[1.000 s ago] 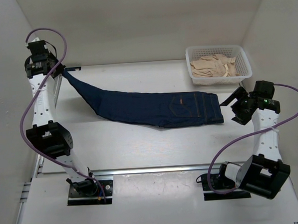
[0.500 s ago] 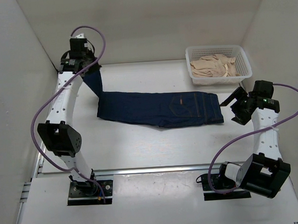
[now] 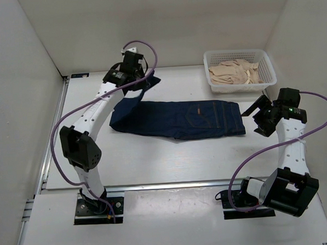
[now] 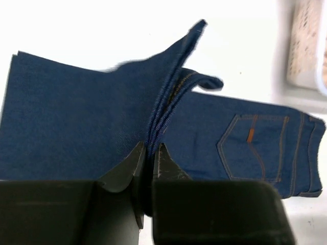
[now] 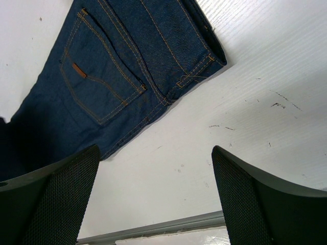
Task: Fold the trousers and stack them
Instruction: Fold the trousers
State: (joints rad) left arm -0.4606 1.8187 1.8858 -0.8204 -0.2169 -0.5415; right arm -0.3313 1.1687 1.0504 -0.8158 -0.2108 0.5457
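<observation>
Top external: is sitting high above and behind the arm bases, facing 12 o'clock from far off and taking in the whole table (image 3: 154,161), with the basket (image 3: 267,67) at 1 o'clock.
Left wrist: is riding on the left gripper (image 4: 148,153), looking along its fingers from very near the trousers (image 4: 61,122), with the back pocket (image 4: 253,148) at 3 o'clock.
Right wrist: is looking down past the right gripper (image 5: 154,150), near the table, with the back pocket at 10 o'clock.
Shared: all three are showing the back pocket and the waistband end.

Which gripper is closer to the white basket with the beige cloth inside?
Right. The right gripper hangs open just on the near side of the basket; the left gripper, shut on the trousers, is farther off to its left.
</observation>
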